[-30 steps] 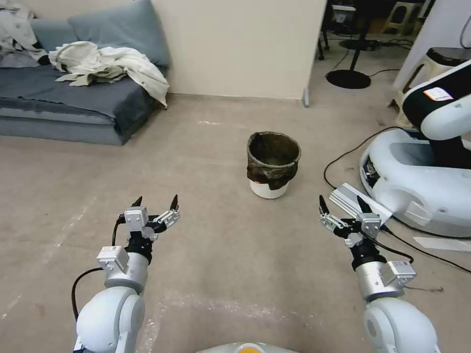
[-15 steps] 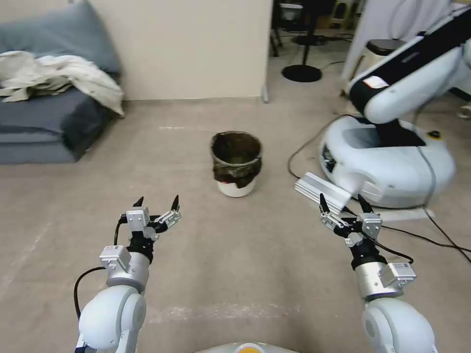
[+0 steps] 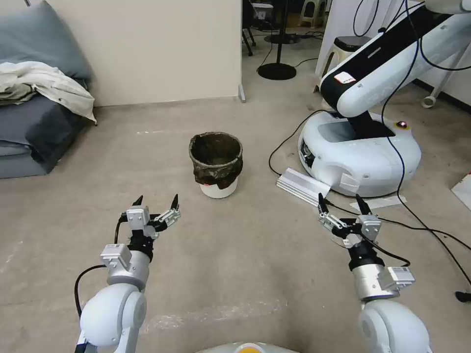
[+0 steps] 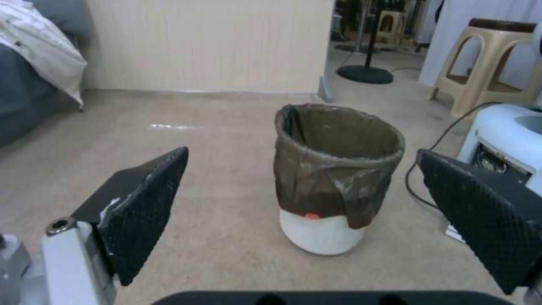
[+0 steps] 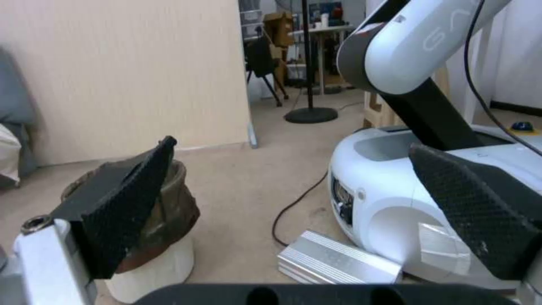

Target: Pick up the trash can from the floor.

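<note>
The trash can (image 3: 216,163) stood upright on the floor (image 3: 235,255), mouth facing up, ahead of and between both arms. The left gripper (image 3: 155,201) and right gripper (image 3: 341,203) hovered short of it, fingers spread apart.

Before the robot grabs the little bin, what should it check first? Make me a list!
1. Trash can standing upright on the floor: ok.
2. Left claw open, ready to grab: ok.
3. Right claw open: ok.
4. Claws near enough to grab the can: not ok; both hang short of it, and it sits ahead of them, closer to the left claw.
5. Floor bare between claws and can: ok.
6. Obstacles beside it: not ok; a black cable, a silver box and another robot's white base lie on the can's right side.
</note>
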